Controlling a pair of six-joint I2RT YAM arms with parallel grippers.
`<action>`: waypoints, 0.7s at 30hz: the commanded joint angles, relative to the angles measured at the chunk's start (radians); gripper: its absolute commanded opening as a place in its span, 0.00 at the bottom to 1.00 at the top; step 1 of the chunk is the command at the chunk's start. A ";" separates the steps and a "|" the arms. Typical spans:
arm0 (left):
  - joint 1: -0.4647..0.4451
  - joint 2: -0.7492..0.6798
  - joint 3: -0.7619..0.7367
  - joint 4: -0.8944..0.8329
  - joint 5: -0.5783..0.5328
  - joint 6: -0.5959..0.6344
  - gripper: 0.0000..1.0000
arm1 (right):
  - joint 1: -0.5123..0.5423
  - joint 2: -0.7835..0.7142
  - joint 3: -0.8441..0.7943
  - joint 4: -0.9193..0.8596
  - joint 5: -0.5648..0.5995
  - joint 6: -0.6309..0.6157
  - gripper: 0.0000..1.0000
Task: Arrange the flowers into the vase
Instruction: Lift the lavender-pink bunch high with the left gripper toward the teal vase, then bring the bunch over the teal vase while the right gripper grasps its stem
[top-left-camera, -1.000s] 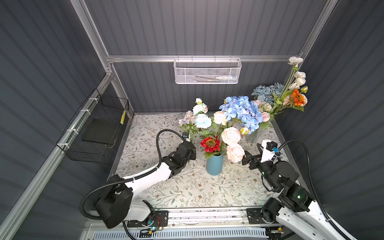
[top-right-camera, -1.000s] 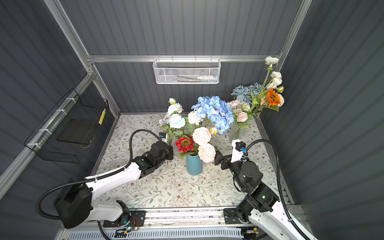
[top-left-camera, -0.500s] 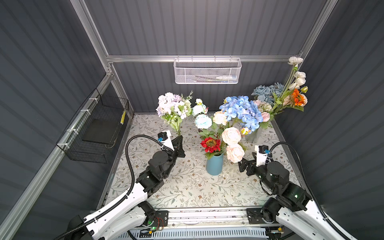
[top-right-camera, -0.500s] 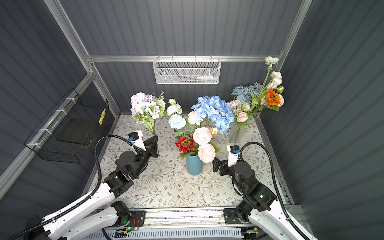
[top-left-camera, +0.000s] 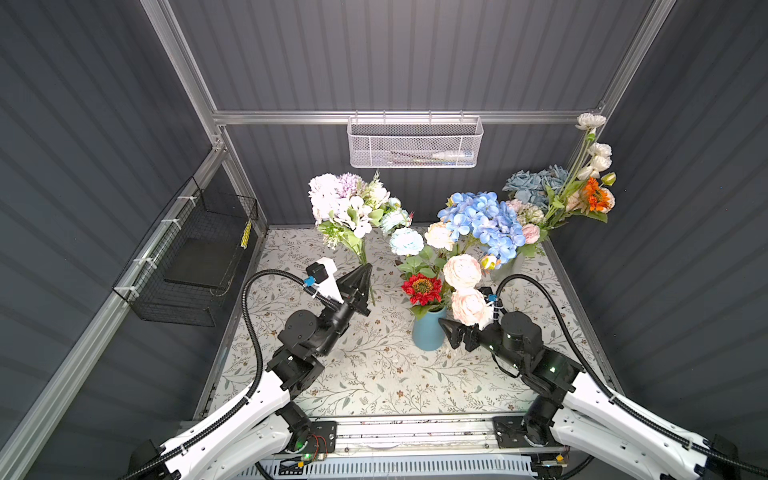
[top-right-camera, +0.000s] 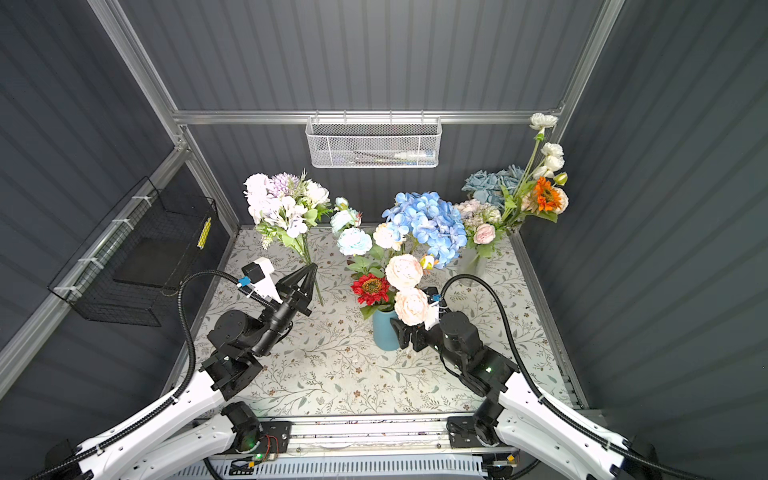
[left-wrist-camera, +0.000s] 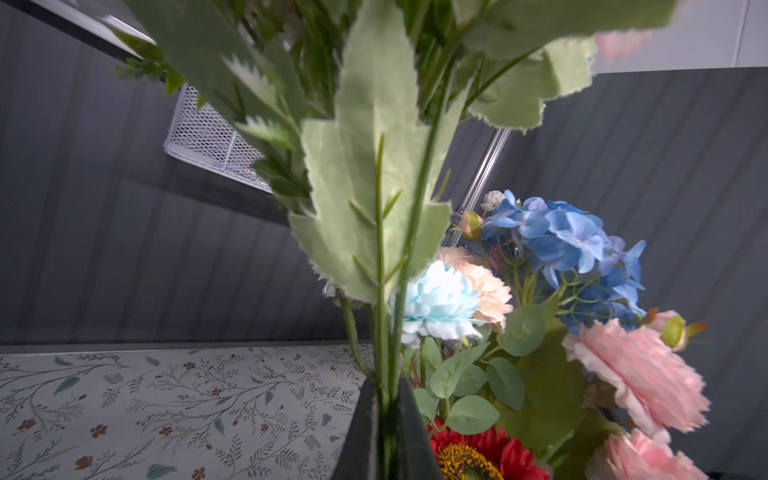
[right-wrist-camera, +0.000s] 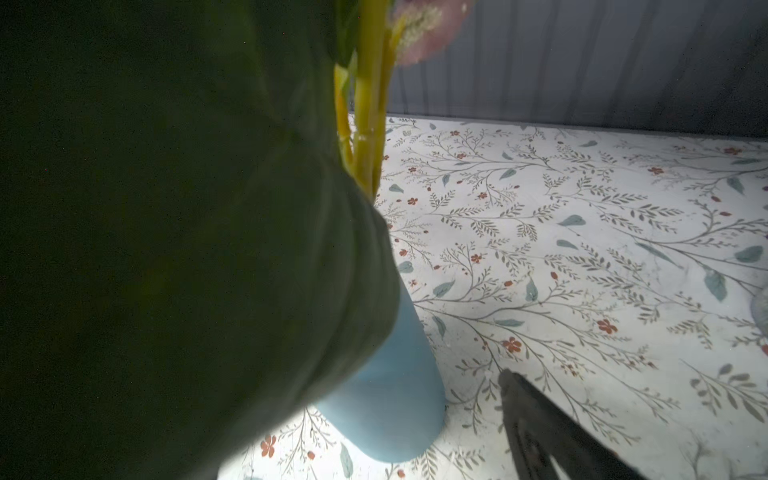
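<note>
A blue vase (top-left-camera: 428, 334) (top-right-camera: 384, 334) (right-wrist-camera: 390, 399) stands mid-table, holding a red bloom (top-left-camera: 422, 287), pink roses (top-left-camera: 462, 271), a pale blue bloom and blue hydrangea (top-left-camera: 482, 220). My left gripper (top-left-camera: 365, 268) (top-right-camera: 311, 268) (left-wrist-camera: 388, 415) is shut on the green stems of a white and lilac spray of flowers (top-left-camera: 353, 203) (top-right-camera: 282, 203), held upright left of the vase. My right gripper (top-left-camera: 448, 332) (top-right-camera: 400, 334) is open, low beside the vase's right side. One dark finger (right-wrist-camera: 540, 424) shows apart from the vase; a dark leaf hides the other.
A clear vase (top-left-camera: 509, 270) with more flowers stands at the back right, with tall white and orange sprays (top-left-camera: 590, 191) in the corner. A white mesh basket (top-left-camera: 413, 143) hangs on the back wall and a black wire basket (top-left-camera: 195, 257) on the left wall.
My left arm has drawn back from the table's rear and raised the white and lilac spray upright. My right gripper has dropped and moved in beside the vase.
</note>
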 joint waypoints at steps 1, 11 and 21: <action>0.002 -0.020 0.013 0.086 0.094 0.039 0.00 | 0.007 0.013 -0.005 0.105 0.038 0.003 0.99; 0.001 0.092 0.131 0.092 0.323 0.066 0.00 | 0.004 -0.217 0.093 -0.255 0.136 -0.087 0.99; -0.026 0.258 0.281 0.141 0.548 0.075 0.00 | 0.003 -0.348 0.388 -0.539 0.171 -0.150 0.99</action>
